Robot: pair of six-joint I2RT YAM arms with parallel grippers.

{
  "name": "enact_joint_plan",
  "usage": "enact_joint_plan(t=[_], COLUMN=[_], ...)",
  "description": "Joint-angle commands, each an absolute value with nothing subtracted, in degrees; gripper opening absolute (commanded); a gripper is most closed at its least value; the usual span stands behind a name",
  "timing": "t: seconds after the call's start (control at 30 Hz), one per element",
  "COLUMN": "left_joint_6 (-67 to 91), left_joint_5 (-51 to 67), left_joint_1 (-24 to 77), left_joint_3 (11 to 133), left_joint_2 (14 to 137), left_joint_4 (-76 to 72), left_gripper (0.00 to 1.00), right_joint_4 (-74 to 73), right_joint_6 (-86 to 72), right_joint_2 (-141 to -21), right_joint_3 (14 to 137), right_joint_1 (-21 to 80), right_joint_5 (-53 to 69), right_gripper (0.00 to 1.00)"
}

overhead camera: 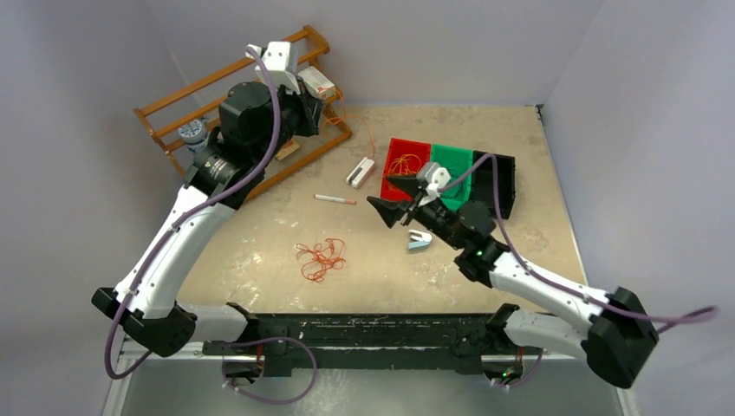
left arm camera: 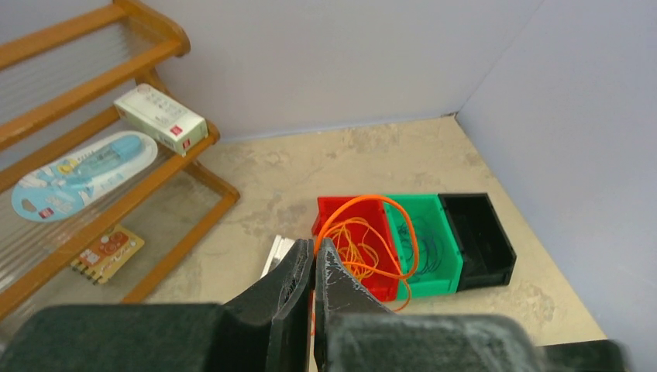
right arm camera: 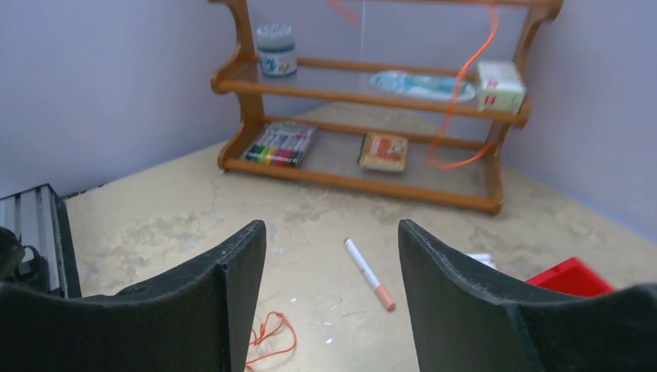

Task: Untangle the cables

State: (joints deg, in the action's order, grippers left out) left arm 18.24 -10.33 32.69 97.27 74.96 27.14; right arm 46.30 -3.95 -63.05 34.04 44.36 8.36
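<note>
My left gripper [overhead camera: 325, 104] is raised beside the wooden shelf, shut on an orange cable [overhead camera: 351, 126]. In the left wrist view the jaws [left arm camera: 315, 246] are pressed together, and the cable [left arm camera: 408, 232] loops out of them over the bins. It also hangs before the shelf in the right wrist view [right arm camera: 457, 101]. A red-orange tangle of cables [overhead camera: 321, 257] lies on the table, its edge showing in the right wrist view [right arm camera: 271, 337]. More orange cables [overhead camera: 404, 164] lie in the red bin, and dark cables [left arm camera: 430, 248] in the green bin. My right gripper [overhead camera: 390, 199] [right arm camera: 331, 232] is open and empty, above the table right of the tangle.
A wooden shelf [overhead camera: 173, 104] with boxes, markers and a jar stands at the back left. Red [overhead camera: 407, 143], green [overhead camera: 452, 154] and black [overhead camera: 504, 173] bins sit in a row at the back right. A pen [overhead camera: 334, 199], a white block [overhead camera: 360, 172] and a small blue-white object [overhead camera: 419, 240] lie mid-table.
</note>
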Motion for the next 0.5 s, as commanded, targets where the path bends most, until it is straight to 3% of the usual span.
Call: enact_joint_plan(t=[0.0, 0.2, 0.47], left_joint_6=[18.76, 19.33, 20.49], left_joint_5=[-8.05, -1.9, 7.29], left_joint_1=[32.6, 32.61, 32.61], left_joint_3=[93.05, 87.97, 82.1], left_joint_2=[72.03, 71.35, 70.57], left_joint_4=[22.27, 19.29, 15.02], left_gripper=[0.0, 0.0, 0.0], right_joint_4=[40.49, 36.05, 40.05], right_joint_6=[1.72, 6.34, 10.01], right_joint_2=[-55.38, -51.99, -58.03], right_joint_3=[36.99, 41.4, 46.63], right_joint_1=[44.65, 44.65, 44.65], right_joint_5=[5.78, 8.45, 11.06], right_gripper=[0.68, 0.76, 0.82])
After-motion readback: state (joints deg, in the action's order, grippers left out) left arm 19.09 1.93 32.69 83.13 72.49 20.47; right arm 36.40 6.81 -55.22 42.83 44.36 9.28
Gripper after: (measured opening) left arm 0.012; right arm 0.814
